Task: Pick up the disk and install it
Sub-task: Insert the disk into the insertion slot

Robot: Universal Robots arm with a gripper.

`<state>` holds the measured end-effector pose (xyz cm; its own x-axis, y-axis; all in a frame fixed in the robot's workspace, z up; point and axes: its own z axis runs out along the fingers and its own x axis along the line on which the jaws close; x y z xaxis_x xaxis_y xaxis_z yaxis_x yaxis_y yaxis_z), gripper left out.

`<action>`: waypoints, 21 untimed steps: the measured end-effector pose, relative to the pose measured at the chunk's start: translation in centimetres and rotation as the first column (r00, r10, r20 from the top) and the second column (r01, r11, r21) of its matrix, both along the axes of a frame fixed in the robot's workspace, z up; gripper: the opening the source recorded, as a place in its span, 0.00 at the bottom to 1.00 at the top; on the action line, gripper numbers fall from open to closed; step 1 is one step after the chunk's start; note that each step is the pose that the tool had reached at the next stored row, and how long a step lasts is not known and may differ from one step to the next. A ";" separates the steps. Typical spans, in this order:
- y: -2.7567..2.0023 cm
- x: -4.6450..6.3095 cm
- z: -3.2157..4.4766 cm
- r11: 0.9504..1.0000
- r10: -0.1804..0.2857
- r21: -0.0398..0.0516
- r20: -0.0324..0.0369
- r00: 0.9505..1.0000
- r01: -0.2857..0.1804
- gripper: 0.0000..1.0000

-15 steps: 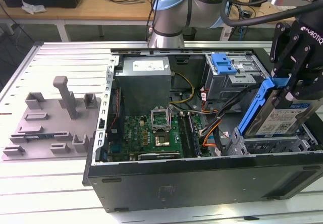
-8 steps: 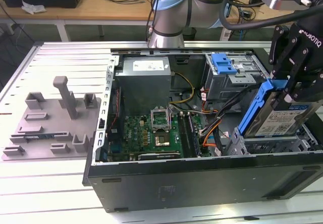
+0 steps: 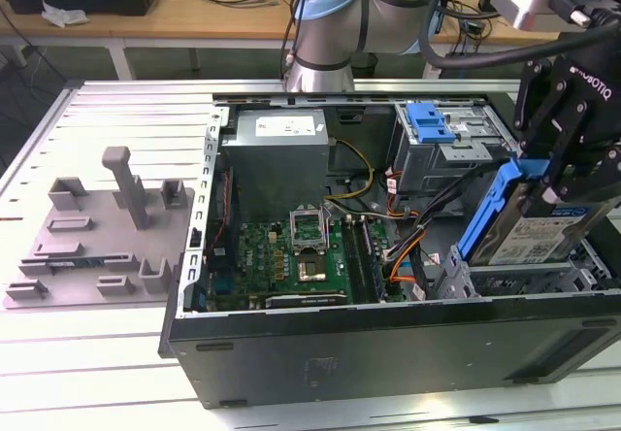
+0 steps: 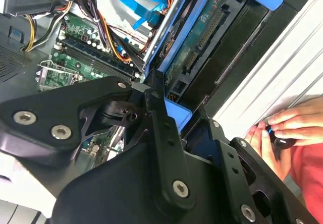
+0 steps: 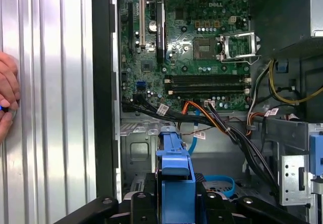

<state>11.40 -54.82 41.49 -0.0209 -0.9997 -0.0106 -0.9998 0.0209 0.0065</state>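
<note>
Slatted metal table (image 3: 97, 120) carries everything; at the exterior view's left lies a grey fixture plate (image 3: 97, 242); the open computer case (image 3: 388, 353) takes the middle, its power supply (image 3: 277, 154) behind the green motherboard (image 3: 301, 256); further right a blue latch piece (image 3: 430, 120) sits on the drive cage (image 3: 456, 159); at the far right the gripper (image 3: 545, 181) is clamped on the disk (image 3: 534, 232), which tilts steeply over the case's right-hand bay, its low edge seemingly just above the metal; in the first wrist view a person's hand (image 5: 6, 103) holds a small object beside the case.
</note>
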 end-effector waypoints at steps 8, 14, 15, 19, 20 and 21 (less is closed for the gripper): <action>0.00 0.0 -0.79 1.000 0.000 0.000 0.000 1.000 0.000 0.36; 0.00 0.0 -0.88 1.000 0.000 0.000 0.000 1.000 0.000 0.44; 0.00 0.0 -0.89 1.000 0.000 0.000 0.000 1.000 0.000 0.50; 0.00 0.0 -0.89 1.000 0.000 0.000 0.000 1.000 0.000 0.50; 0.00 0.0 -0.89 1.000 0.000 0.000 0.000 1.000 0.000 0.50; 0.00 0.0 -0.90 1.000 0.000 0.000 0.000 1.000 0.000 0.50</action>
<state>11.40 -54.82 40.59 -0.0209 -0.9997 -0.0106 -0.9998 0.0209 0.0064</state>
